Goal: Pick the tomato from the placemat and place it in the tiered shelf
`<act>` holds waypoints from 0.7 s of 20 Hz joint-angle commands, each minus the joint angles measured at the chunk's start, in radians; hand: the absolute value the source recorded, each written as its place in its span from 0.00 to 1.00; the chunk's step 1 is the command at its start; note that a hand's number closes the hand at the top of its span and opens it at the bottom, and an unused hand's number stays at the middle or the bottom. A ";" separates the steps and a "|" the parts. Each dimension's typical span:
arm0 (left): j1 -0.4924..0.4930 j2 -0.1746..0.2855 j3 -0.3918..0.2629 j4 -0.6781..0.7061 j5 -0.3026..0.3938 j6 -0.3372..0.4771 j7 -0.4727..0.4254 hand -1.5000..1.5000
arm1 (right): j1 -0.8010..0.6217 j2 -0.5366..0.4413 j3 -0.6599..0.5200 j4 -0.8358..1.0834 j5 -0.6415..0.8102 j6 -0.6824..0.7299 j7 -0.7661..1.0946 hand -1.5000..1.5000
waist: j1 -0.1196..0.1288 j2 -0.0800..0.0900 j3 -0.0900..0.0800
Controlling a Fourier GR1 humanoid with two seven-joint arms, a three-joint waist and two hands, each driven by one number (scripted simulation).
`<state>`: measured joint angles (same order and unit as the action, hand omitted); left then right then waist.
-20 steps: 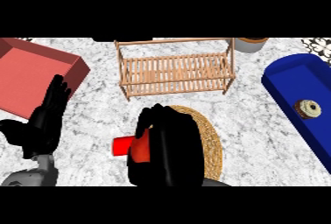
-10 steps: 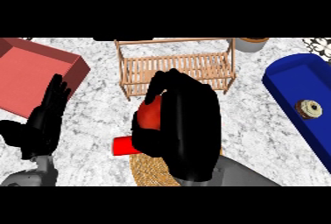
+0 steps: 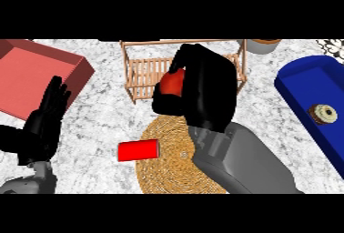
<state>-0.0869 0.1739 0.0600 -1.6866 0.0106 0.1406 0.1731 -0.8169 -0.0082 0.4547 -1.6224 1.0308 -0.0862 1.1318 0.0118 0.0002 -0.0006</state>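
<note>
Marble counter [image 3: 101, 109] under everything. Blue tub [image 3: 299, 88] well off to the right of my right fingers. Red box [image 3: 33, 77] just beyond and left of my left fingertips. My grey right forearm [image 3: 245, 159] comes up from the lower edge and crosses the right part of the placemat [image 3: 168, 175], a round woven one that lies behind my right fingers, toward me.

The wooden tiered shelf [image 3: 144, 68] is right under and around my right fingers in this view. My right hand [image 3: 205, 91] covers its middle and right part. Cannot tell if I touch the slats.

Right hand: fingers curled round the tomato [image 3: 173, 83], thumb side closing on it. The tomato is off the placemat, held in front of the shelf's slats, and shows red at the left edge of my fingers.

Left hand [image 3: 40, 127] rests at the left edge, fingers straight, close together and pointing up, holding nothing.

A red cylinder [image 3: 138, 150] lies on its side at the placemat's left rim, between my two hands and nearer me than my right fingers. A ring-shaped thing [image 3: 324, 113] sits in the tub. A jar [image 3: 263, 45] stands beyond my right fingers, just right of the shelf.
</note>
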 commanded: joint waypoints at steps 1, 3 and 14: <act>0.002 -0.032 -0.031 0.013 -0.024 0.014 -0.015 0.50 | 0.022 0.008 -0.043 0.131 0.025 -0.167 0.006 1.00 | 0.000 0.003 0.000; -0.020 -0.018 -0.024 -0.019 -0.019 0.010 0.025 0.50 | -0.028 0.008 -0.069 0.209 0.003 -0.217 -0.021 1.00 | 0.008 0.004 0.001; -0.001 -0.031 -0.007 0.005 -0.027 0.004 -0.007 0.50 | -0.097 0.008 -0.107 0.536 -0.081 -0.425 -0.219 1.00 | 0.005 0.002 0.000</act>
<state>-0.1025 0.1542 0.0544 -1.6889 -0.0097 0.1451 0.1883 -0.8941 -0.0023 0.3270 -1.1989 0.9832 -0.4165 0.9297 0.0160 0.0030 -0.0001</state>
